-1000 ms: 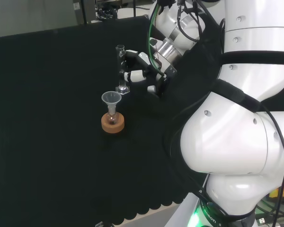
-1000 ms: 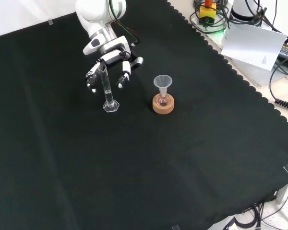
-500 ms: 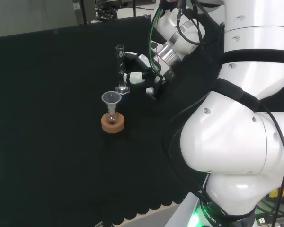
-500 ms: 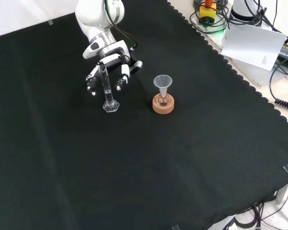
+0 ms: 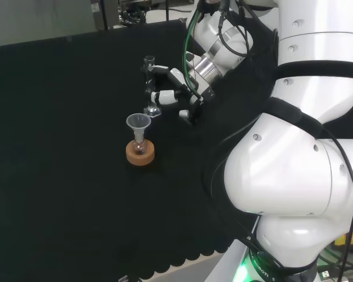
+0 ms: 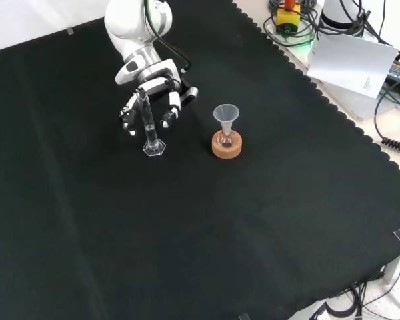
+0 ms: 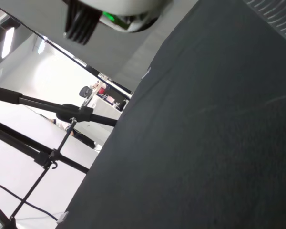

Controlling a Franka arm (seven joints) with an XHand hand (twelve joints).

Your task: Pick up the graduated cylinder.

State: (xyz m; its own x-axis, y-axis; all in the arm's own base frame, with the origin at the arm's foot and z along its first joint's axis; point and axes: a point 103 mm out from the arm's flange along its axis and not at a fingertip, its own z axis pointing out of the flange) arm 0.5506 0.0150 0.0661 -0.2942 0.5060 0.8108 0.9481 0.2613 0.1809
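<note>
While the graduated cylinder (image 6: 149, 123) stands upright on its hexagonal foot on the black bench (image 6: 207, 227), the hand (image 6: 150, 97) sits just behind it in the front view, with its fingers (image 6: 129, 115) spread apart and hanging down on either side of the glass tube. From the fingers, the cylinder lies straight ahead and between them: in the front view one group of fingers shows to the left of the tube and another to its right, and the tube's upper part rises in front of the palm. In the head view the cylinder (image 5: 149, 85) stands just left of the fingers (image 5: 165, 96), which reach toward its upper and lower-middle parts. The fingers look relaxed and partly bent, not clamped; whether any of them touches the glass cannot be told. The tube's long axis runs vertically, across the line in which the fingers would meet, so closing on it looks like the step in hand. Its foot appears to rest on the cloth, so the lift is judged not yet begun. Near the foot, on the far side from the hand, a small funnel (image 6: 226, 113) sits in a flask on a cork ring (image 6: 227, 147), well clear of the fingers.
</note>
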